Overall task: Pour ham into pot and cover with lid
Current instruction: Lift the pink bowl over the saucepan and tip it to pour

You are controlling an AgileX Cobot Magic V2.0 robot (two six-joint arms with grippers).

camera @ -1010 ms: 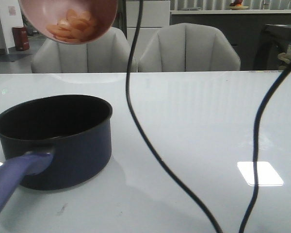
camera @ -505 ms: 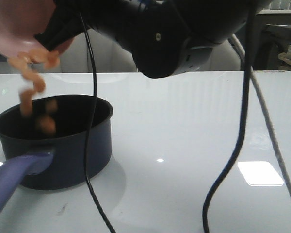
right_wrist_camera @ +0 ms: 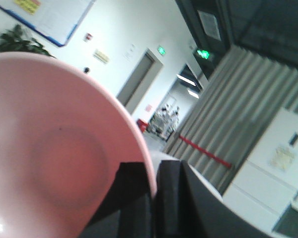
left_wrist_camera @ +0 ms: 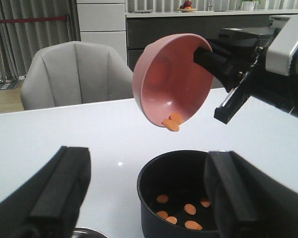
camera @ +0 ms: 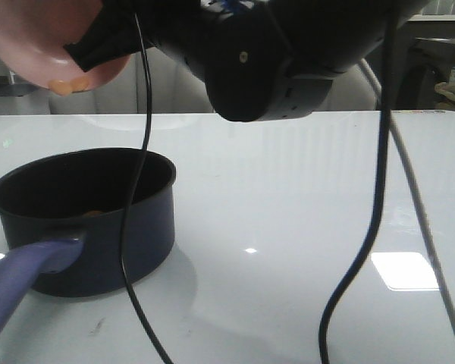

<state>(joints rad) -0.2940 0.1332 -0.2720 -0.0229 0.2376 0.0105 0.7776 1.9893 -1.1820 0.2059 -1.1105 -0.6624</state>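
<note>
right gripper: clamped on rim of pink bowl, one finger inside, one outside | bowl: tipped steeply, mouth facing down over pot | ham: 2 pieces at bowl's low lip, 6 on pot floor | pot: 1, upright on white table, handle toward robot | left gripper: fingers wide apart, holding nothing, near pot

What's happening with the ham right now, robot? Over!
Right gripper clamped on tipped pink bowl. Left gripper open, empty. Most ham in pot; a couple pieces cling to bowl lip. Nothing blocking.
</note>
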